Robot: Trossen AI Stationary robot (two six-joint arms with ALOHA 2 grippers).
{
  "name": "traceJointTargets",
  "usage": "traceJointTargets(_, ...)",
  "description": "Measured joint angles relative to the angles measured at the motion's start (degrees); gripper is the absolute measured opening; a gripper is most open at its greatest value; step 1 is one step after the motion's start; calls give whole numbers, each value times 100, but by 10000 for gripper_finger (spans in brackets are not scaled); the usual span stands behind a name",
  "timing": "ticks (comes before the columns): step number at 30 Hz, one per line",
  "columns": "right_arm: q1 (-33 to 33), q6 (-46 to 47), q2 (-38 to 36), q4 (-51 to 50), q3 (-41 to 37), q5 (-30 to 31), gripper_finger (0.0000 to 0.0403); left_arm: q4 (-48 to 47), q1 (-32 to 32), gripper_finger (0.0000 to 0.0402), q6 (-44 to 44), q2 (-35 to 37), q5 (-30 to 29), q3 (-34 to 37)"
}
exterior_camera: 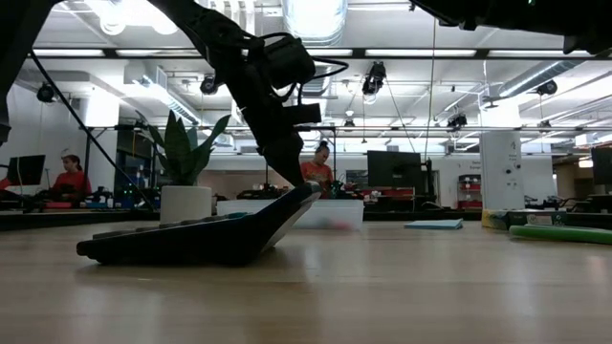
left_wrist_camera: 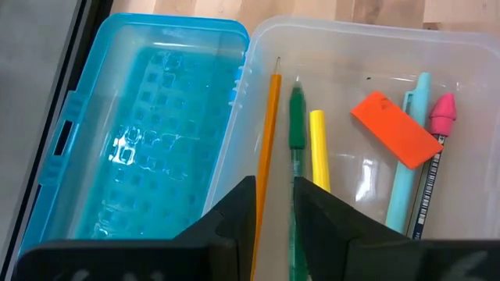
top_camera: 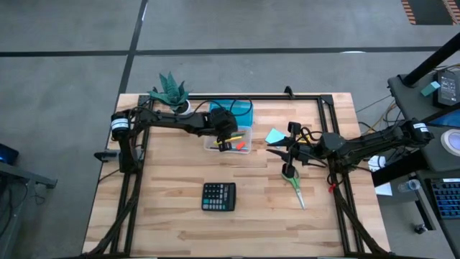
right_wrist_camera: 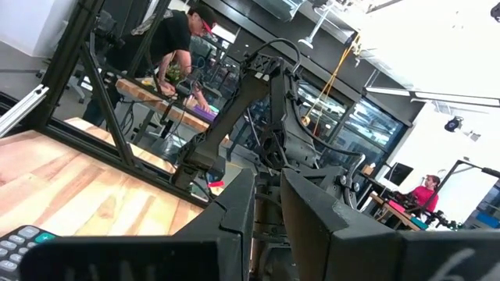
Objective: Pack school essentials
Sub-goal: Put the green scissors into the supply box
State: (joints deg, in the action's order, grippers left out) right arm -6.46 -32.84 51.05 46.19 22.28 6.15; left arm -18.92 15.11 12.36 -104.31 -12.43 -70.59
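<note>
In the clear box [left_wrist_camera: 406, 47], the lower ends of the orange pencil [left_wrist_camera: 268, 148] and green pen [left_wrist_camera: 296, 133] are hidden behind the left gripper [left_wrist_camera: 273, 226].

Pencil [left_wrist_camera: 266, 148], pen [left_wrist_camera: 297, 133] lie inside box [left_wrist_camera: 344, 47].

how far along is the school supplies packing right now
Done: pencils, a green pen and an orange eraser lie in the clear box. In hand: left hand hovers over it. Left: scissors and blue note pad remain on the table.
</note>
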Motion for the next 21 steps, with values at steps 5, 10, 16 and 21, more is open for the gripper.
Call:
traceJointTargets(5, 0, 0, 0, -31, 0, 0, 56, -41, -58, 70, -19, 27, 0, 2)
traceJointTargets(10, 0, -7, 0, -93, 0, 0, 56, -59, -587, 70, -332, 503, -141, 20)
traceJointTargets(16, 0, -239, -1, -75, -70, -349, 56, 1007, -1660, 70, -198, 1072, -160, 331)
traceJointTargets(21, 13, -291, 0, 120, -216, -463, 56, 1867, -2290, 70, 127, 1394, -142, 1024)
